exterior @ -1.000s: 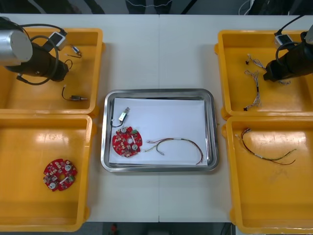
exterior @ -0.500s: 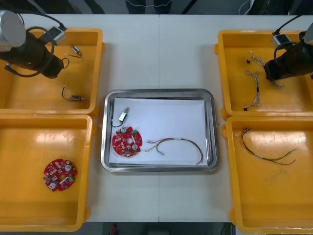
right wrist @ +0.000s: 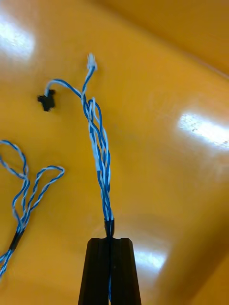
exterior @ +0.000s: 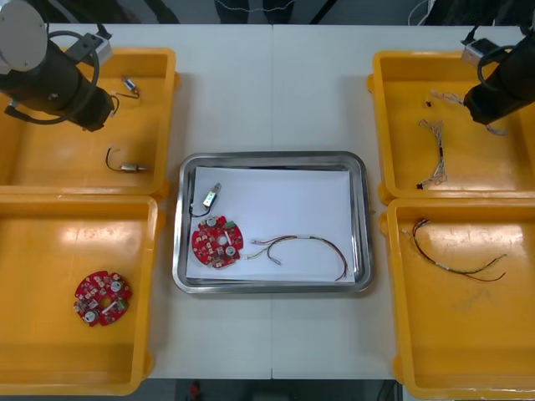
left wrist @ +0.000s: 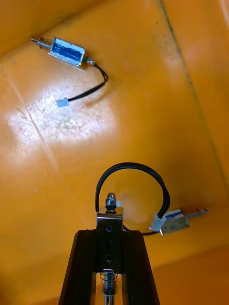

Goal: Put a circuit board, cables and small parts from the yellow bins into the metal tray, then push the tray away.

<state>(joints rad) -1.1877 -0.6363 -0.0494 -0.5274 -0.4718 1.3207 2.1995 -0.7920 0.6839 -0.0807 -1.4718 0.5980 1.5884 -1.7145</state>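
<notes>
- Far-left yellow plastic bin (exterior: 50, 163) and far-right yellow plastic bin (exterior: 501, 171): one gripper is over each, and both are loaded.
- Shiny metal tray with a white inside (exterior: 272, 156): it sits mid-table between the bins. It already holds a round red circuit board (exterior: 217, 242), a thin red and yellow cable (exterior: 309, 244) and a small metal part on a black lead (exterior: 210, 199).
- Right gripper (right wrist: 110, 242): it's over the far-right yellow plastic bin, jaws pinched almost together on the middle of a twisted blue and white cable (right wrist: 98, 157). The cable's long axis runs straight out from the tips. From here the tray lies to the robot's left and closer in.
- Left gripper (left wrist: 109, 236): it's over the far-left yellow plastic bin, jaws narrow, clamped on a boxy metal part with a looped black lead (left wrist: 109, 217). From here the tray lies to the robot's right and closer in.
- My read: left is the nearer arm to the tray. The bare white area is the tray's far half, so aim your drops there and lay the cable along the tray's long side.
</notes>
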